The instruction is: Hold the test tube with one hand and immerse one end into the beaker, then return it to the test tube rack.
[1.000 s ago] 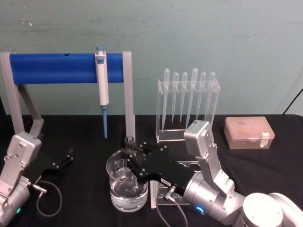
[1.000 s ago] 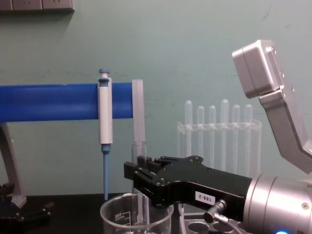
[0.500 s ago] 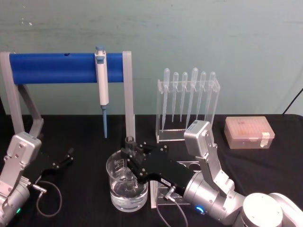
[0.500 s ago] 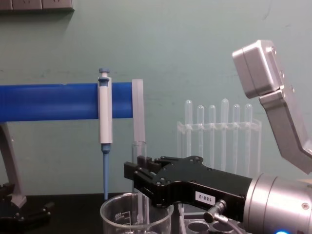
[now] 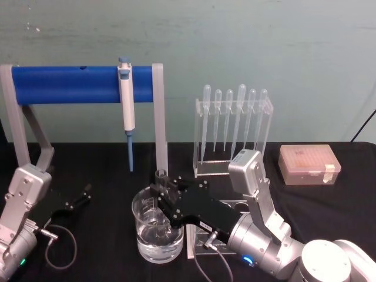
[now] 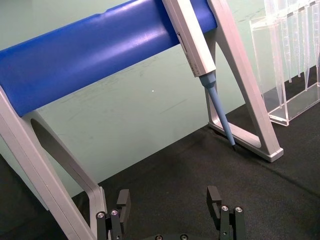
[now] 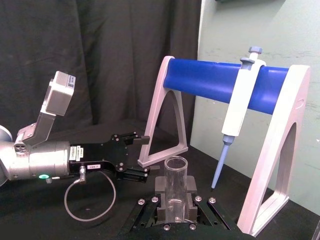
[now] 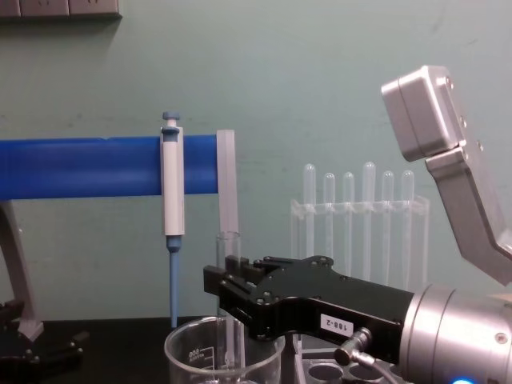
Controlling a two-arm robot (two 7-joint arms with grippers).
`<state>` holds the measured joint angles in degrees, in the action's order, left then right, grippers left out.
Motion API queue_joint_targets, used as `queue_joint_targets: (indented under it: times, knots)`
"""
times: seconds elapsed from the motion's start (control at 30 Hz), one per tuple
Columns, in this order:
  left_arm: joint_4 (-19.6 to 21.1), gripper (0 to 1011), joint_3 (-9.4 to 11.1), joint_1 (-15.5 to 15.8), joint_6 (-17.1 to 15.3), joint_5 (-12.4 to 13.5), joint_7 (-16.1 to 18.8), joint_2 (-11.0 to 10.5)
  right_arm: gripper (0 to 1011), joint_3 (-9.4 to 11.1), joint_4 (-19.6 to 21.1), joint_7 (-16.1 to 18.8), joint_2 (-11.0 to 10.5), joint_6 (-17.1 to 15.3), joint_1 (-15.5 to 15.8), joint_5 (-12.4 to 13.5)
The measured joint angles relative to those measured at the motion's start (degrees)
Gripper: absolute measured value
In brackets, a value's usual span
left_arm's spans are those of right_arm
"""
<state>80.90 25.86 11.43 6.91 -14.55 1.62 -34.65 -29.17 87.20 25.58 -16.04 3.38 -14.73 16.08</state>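
My right gripper point(image 5: 163, 197) is shut on the test tube point(image 5: 160, 176), a clear glass cylinder held upright over the beaker point(image 5: 144, 235). In the chest view the test tube point(image 8: 228, 250) rises above the black fingers point(image 8: 240, 308) and its lower part goes down past the rim of the beaker point(image 8: 186, 352). The beaker holds clear water in its lower part; I cannot tell if the tube's end touches it. The right wrist view shows the tube's body clamped between the pads point(image 7: 161, 185). My left gripper point(image 5: 77, 198) rests open at the table's left, and its fingers point(image 6: 215, 196) stand wide apart.
A blue-barred stand point(image 5: 70, 83) holds a white and blue micropipette point(image 5: 126, 106) behind the beaker. An acrylic rack point(image 5: 234, 130) of slim pipettes stands at the back, with a pinkish tip box point(image 5: 309, 164) to its right. A holed rack point(image 5: 235, 207) lies under my right arm.
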Motion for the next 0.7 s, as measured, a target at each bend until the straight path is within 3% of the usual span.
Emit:
queue_joint_targets:
  times: [0.7]
  knots:
    - [0.00,1000,0.00,0.00,0.00,0.00,0.00,0.00,224,0.00,0.00,0.00,0.00,0.00,0.00,0.00]
